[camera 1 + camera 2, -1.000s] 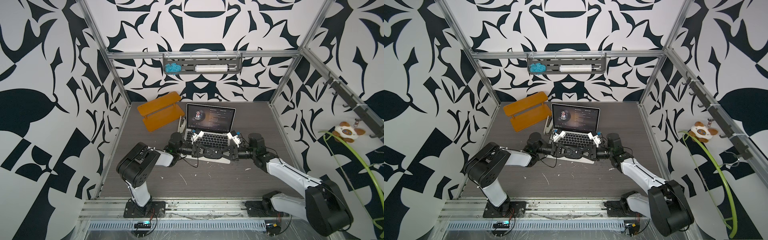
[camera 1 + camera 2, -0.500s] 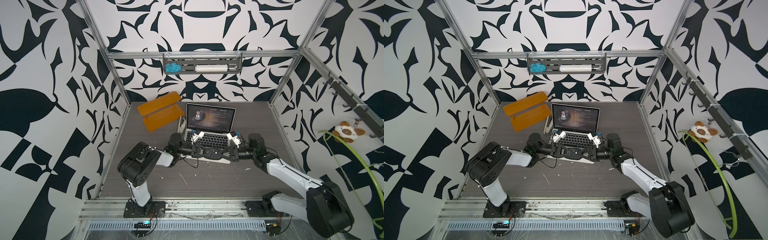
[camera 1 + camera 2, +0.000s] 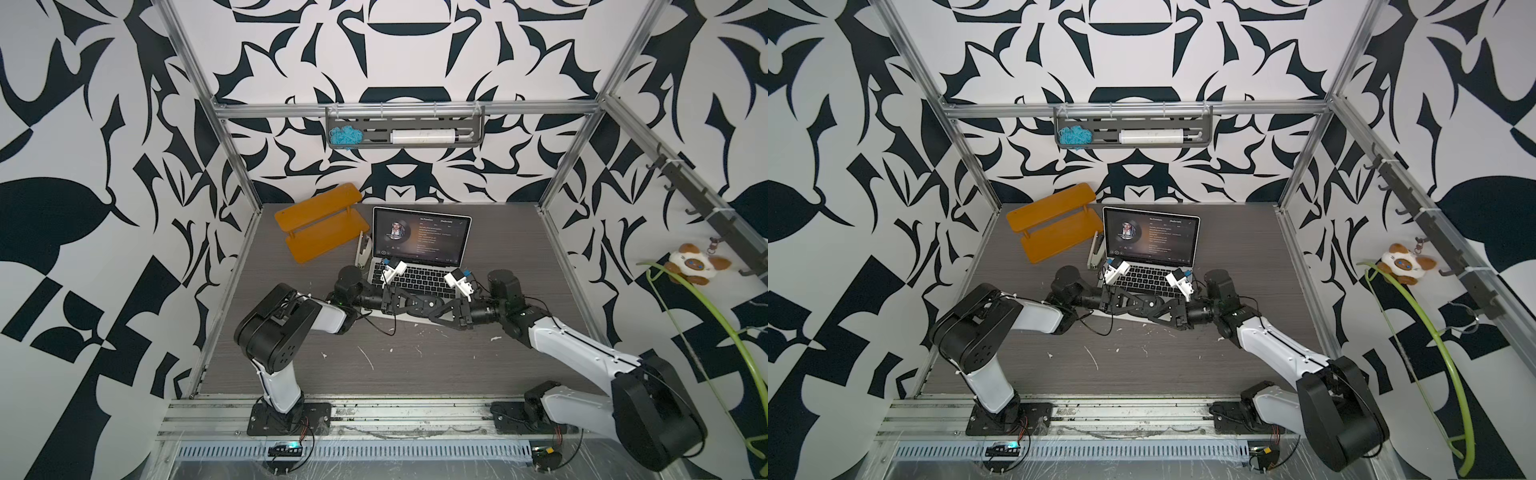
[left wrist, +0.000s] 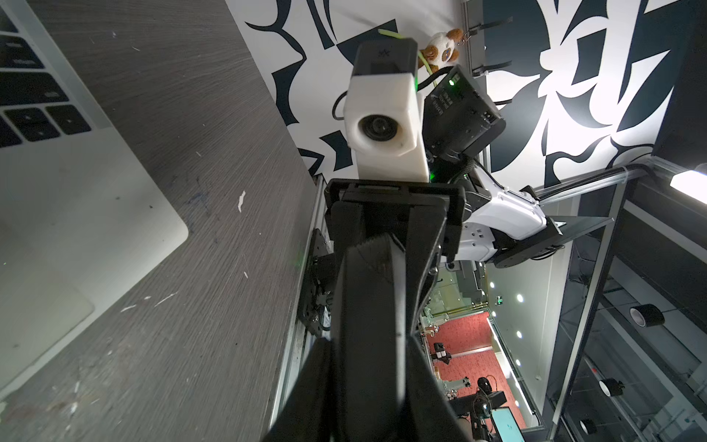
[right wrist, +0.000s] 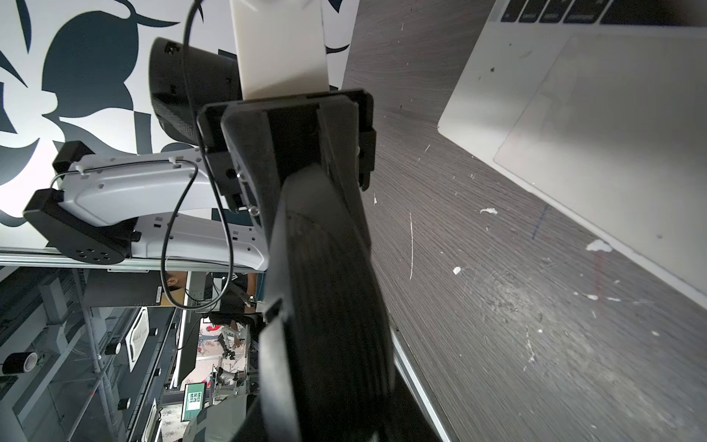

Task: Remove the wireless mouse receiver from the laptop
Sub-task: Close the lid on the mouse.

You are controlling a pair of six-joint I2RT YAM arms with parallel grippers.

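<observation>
1. vs a second ago: right gripper has shifted a little and tilted, left is still. left fingers and right fingers are still nose-to-nose along the front edge of the laptop, which hasn't shifted.
2. meaning: no visible progress. my read is a fine fiddle between the two tips, not a pull at a port.
3. finger state: left is mostly closed, likely grasping something, and right is part open.
4. receiver: not seen anywhere. laptop sits open at mid-back of the surface, screen lit.
5. both top views give the whole layout, but the tips are one black tangle there.
6. left wrist adds the laptop's front-right corner and the right wrist camera facing it. right wrist adds the front-left corner and trackpad. no plug on the edge stretches shown, and the rear side ports are out of frame in both.
</observation>
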